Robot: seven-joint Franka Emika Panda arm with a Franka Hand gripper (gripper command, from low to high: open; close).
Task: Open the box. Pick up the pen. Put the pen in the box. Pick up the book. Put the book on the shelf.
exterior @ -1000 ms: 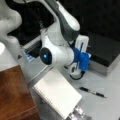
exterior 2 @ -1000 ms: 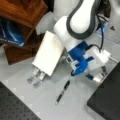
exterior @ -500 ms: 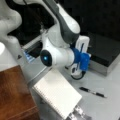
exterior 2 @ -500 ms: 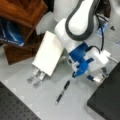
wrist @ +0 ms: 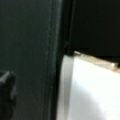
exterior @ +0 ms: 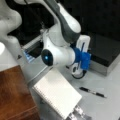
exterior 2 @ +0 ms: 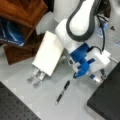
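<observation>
Box closed, black lid down, at the worktop edge toward a front view's bottom right; lid not yet lifted. Gripper low beside the box's near side, well off to the side of the pen; cannot tell whether fingers open or closed. Pen flat on bare grey worktop, apart from box and book. White spiral book propped on a metal stand, near the red-brown shelf. Risks, as judgement: slipping off the lid edge, nudging the pen into a roll, cable snagging. Dark room behind, perforated black mat at one corner.
</observation>
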